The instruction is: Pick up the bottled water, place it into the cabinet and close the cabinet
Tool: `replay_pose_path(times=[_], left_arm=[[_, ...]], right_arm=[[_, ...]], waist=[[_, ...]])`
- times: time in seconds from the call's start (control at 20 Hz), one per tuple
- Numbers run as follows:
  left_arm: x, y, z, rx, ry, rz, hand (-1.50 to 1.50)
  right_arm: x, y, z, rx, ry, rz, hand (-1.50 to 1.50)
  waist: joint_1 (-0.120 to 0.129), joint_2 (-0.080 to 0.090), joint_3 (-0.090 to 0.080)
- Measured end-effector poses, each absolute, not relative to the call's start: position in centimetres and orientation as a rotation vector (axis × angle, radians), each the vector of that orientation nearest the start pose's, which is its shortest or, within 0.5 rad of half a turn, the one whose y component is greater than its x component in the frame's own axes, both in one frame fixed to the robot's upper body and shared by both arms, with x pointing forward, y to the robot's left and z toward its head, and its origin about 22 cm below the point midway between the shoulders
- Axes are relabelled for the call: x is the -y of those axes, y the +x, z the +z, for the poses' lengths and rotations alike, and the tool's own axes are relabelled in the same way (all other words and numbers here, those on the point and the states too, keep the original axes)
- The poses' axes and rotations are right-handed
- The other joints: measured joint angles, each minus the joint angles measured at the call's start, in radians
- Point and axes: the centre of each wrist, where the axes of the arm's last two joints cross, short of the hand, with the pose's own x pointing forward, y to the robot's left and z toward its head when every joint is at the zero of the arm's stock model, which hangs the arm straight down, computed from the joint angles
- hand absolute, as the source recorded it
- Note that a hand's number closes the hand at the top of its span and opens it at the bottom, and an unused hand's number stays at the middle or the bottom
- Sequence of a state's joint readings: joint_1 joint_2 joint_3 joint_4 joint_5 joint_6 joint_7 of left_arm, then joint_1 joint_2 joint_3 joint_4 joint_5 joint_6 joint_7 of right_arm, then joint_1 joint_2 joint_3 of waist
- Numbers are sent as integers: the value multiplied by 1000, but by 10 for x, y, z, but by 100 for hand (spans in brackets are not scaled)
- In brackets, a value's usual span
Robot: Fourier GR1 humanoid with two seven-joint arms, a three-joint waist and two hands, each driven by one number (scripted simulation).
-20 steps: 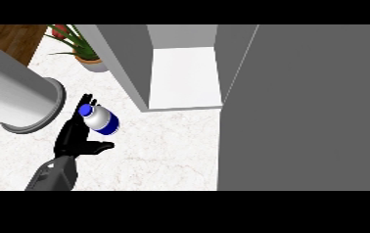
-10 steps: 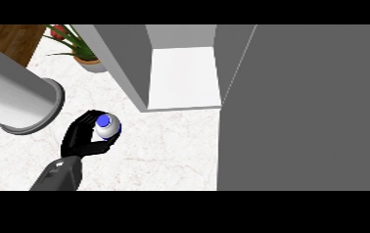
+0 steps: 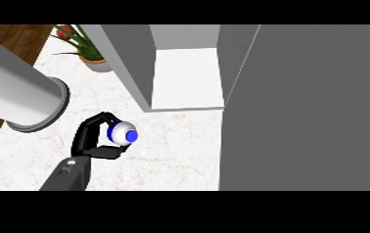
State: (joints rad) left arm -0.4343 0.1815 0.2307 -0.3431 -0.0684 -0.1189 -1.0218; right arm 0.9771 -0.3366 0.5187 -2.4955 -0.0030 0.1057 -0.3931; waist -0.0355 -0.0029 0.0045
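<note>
The bottled water (image 3: 121, 132) is white with a blue cap, and the cap faces up toward me. My left hand (image 3: 92, 138) is shut on it, fingers curled round its left side and thumb under it, above the marble counter (image 3: 173, 149) at the lower left. The open cabinet (image 3: 186, 75) lies up and to the right of the bottle, showing a white shelf floor between grey walls. Its large grey door (image 3: 296, 109) stands open and fills the right side of the head view. No right hand shows.
A big grey cylinder (image 3: 29, 97) rests on the counter at the left, close to the hand. A potted plant (image 3: 85, 51) with green leaves stands at the back left beside the cabinet's wall.
The hand has carried the bottle a little to the right and nearer to me. The bottle has turned, so its blue cap now faces up.
</note>
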Motion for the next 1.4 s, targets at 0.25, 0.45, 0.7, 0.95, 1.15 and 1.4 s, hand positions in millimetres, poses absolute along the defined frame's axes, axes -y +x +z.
replay_pose_path(times=[0.25,0.45,0.7,0.95,1.15,1.4], left_arm=[[-269,261,-151,1815,-2,-93,150],[-240,258,-155,1792,-55,-96,150],[-211,264,-149,1789,-141,-92,150],[-182,283,-124,1782,-166,-78,150],[-154,301,-96,1770,-157,-83,150],[-121,317,-61,1749,-148,-76,150]], right_arm=[[213,25,109,1874,310,158,-150],[213,21,109,1863,309,147,-150],[215,20,109,1858,302,162,-150],[216,19,108,1864,299,167,-150],[218,18,108,1874,287,171,-150],[221,18,108,1876,268,176,-150]], waist=[[13,-7,3],[19,-6,-1],[19,-5,-4],[15,-6,-5],[10,-4,-5],[9,-1,-5]])
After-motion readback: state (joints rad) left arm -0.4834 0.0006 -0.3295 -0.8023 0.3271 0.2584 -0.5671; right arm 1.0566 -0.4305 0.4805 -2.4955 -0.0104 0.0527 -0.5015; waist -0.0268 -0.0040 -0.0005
